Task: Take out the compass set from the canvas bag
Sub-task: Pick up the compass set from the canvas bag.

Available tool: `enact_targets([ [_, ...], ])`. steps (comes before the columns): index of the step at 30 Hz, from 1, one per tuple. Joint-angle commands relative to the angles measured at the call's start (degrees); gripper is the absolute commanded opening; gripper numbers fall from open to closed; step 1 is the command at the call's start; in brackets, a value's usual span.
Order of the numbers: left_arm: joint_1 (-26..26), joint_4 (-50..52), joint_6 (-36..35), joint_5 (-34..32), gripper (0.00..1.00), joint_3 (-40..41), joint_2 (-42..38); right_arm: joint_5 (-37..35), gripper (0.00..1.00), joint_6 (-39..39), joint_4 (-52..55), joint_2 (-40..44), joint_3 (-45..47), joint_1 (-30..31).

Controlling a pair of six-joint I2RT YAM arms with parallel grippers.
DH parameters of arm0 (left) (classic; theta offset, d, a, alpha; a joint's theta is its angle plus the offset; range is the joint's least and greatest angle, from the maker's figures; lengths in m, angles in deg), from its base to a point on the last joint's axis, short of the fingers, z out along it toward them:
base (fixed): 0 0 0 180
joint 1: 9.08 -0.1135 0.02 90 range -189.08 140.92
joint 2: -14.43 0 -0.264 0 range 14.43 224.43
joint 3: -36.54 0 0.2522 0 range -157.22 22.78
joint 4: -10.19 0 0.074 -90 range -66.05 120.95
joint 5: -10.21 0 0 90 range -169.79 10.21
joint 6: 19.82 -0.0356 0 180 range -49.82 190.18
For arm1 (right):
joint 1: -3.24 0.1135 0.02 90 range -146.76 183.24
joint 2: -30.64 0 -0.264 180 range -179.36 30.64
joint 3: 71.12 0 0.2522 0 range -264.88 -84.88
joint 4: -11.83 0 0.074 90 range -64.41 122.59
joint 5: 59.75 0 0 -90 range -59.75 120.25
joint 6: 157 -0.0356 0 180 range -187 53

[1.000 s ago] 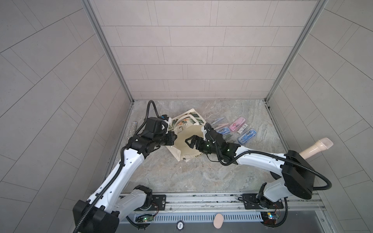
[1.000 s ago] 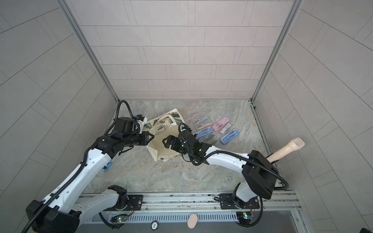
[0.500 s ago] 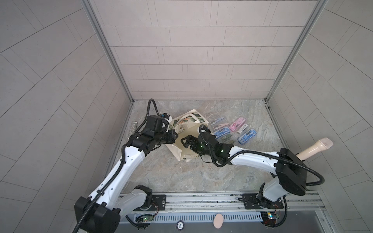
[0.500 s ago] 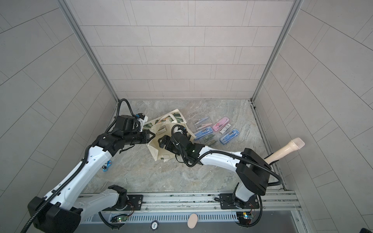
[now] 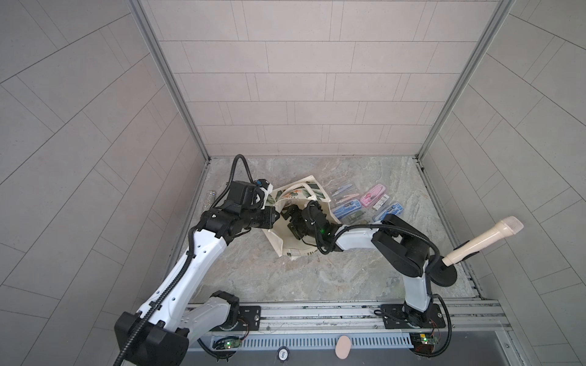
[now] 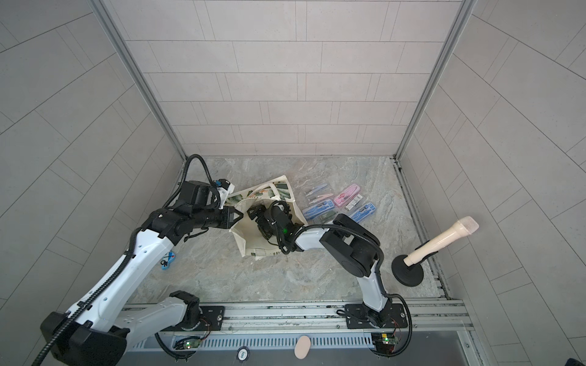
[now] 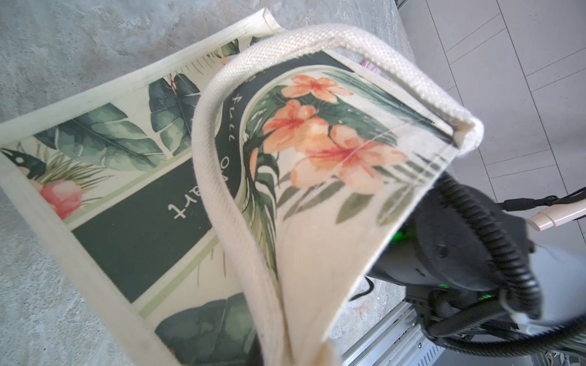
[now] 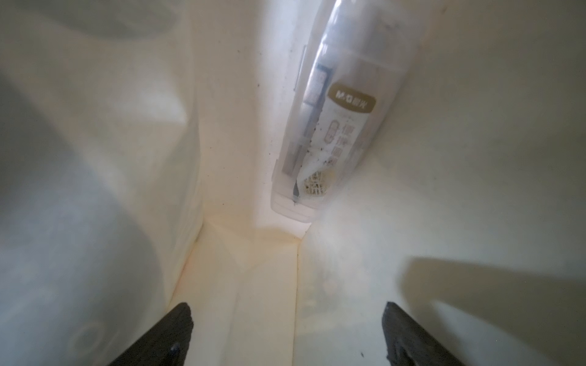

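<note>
Cream canvas printed with green leaves and orange flowers: the bag [image 5: 280,236] lies near the middle of the grey marbled table [image 5: 317,279], and its mouth gapes open in both top views.

The left end effector [image 5: 275,216] is pressed together on the rim of the bag and holds that edge up off the table. In the left wrist view the raised side of the bag [image 7: 317,237] curves toward the camera, with a woven handle [image 7: 222,221] looping across the print.

The right arm reaches in from the other side. The right end effector [image 6: 258,221] is inside the mouth of the bag.

In the right wrist view its two black fingertips [image 8: 182,317] are spread wide and hold nothing. Plain cream lining surrounds them. The compass set [image 8: 329,126] lies deeper in the bag, beyond the fingertips and untouched. It is a clear plastic case with a brown oval label, resting along a fold of the lining.

Outside the bag, just beside it, several other cases lie on the table, among them a pink case [image 5: 373,196] and a blue case [image 5: 347,209].
</note>
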Motion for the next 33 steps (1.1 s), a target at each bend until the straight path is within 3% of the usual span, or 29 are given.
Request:
enact_targets([
  [1,-0.2,-3.4,-1.5,3.8,0.0,-0.3,-1.3,-3.7,0.93,-7.4,-9.4,-4.6,-2.7,0.8],
  [7,0.0,-3.6,-1.5,3.5,0.0,1.3,-2.8,-7.2,0.93,-6.6,-8.9,-7.2,-3.1,0.8],
  [16,0.8,-8.9,1.6,7.0,0.0,7.2,-11.0,-11.1,0.84,-10.0,-27.4,-16.4,-3.3,0.0],
  [28,0.9,-16.3,3.0,15.0,0.0,11.7,-19.9,-10.5,0.86,-10.2,-25.2,-17.1,-1.2,-0.5],
  [33,0.8,-15.1,2.5,15.5,0.0,12.4,-19.0,-10.4,0.79,-10.9,-25.5,-17.9,-1.3,-0.5],
])
